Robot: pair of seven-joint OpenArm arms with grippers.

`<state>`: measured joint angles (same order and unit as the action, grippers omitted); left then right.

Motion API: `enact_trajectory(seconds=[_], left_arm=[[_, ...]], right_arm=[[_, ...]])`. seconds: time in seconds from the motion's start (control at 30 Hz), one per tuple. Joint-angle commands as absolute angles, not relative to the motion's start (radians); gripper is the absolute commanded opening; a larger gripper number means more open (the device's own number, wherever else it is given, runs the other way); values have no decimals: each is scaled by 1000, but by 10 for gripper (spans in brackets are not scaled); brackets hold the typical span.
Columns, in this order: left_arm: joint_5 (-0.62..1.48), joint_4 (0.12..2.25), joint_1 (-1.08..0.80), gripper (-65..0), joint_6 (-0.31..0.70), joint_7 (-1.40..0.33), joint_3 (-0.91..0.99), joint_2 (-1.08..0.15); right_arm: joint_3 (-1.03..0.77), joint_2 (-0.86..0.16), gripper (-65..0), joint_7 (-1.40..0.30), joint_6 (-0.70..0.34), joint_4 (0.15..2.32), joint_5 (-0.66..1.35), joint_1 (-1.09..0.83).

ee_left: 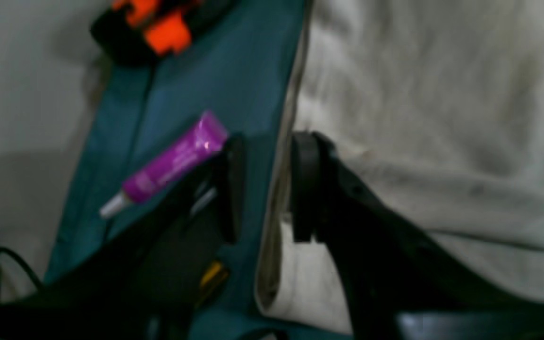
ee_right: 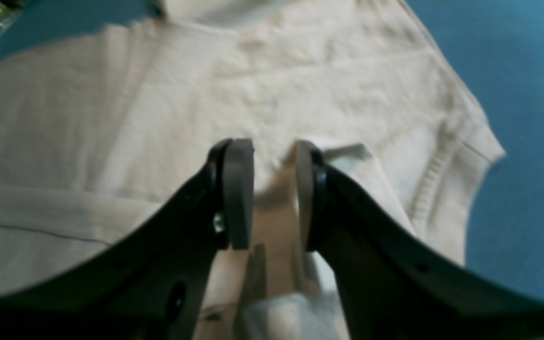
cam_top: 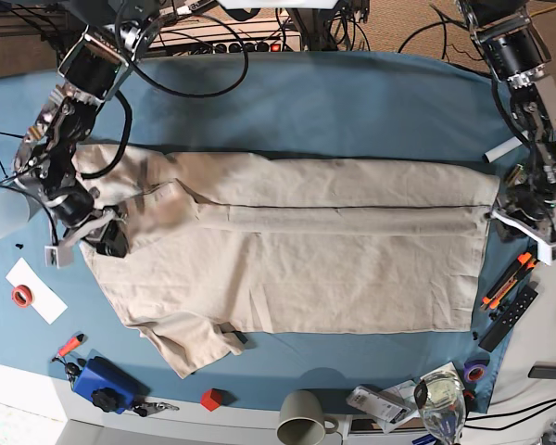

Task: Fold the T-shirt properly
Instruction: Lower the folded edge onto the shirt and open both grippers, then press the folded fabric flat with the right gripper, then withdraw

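Where blurred, T-shirt (ee_left: 418,118) hem (indistinct)

table: blue-teal cloth (cam_top: 352,102) spread wide | far edge: tangle of black cables (cam_top: 213,37) and a power strip over brown floor (cam_top: 398,23) | near edge: pale surface (cam_top: 18,422) | light: bright, even

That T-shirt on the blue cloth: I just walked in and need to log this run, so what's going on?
A two-armed robot is partway through folding the beige T-shirt, which lies spread lengthwise on the blue table cloth with one long side already folded over. The right end effector sits at the collar end and the left end effector at the hem edge. Both show a gap between the jaws with fabric underneath. Small clutter, including a purple tube, lies around.
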<state>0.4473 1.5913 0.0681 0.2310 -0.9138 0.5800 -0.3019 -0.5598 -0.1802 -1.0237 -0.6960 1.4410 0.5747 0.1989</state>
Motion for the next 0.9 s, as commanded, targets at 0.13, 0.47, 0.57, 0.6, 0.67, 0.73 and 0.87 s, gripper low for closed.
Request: enact_trajectory(seconds=[0.13,0.47,0.57,0.6,0.67,0.73,0.87], left_arm=[[575,1631,66,-476,300,-1030,652,-319],[650,1631,-22,-368,337,-1054,654,-319],[699,1632,-22,-368,338,-1078,654,-318],[704,1632,-22,-368,338,-1082,654,-318],[704,1632,-22,-368,338,-1085,654,-318],[704,1632,-22,-368,338,-1089,654,-318],[731,1642,-22,-368,340,-1115,654,-315]], right_arm=[[-562,-197,-484,-1021,-698,1459,599,238],[-555,-200,-484,-1052,-698,1459,604,238],[-503,-215,-484,-1096,-698,1459,609,238],[-473,-226,-484,-1111,-698,1459,610,238],[-403,-252,-484,-1124,-698,1459,609,238],[-335,-282,-484,-1124,-698,1459,610,239],[-249,-311,-484,-1129,-698,1459,610,238]])
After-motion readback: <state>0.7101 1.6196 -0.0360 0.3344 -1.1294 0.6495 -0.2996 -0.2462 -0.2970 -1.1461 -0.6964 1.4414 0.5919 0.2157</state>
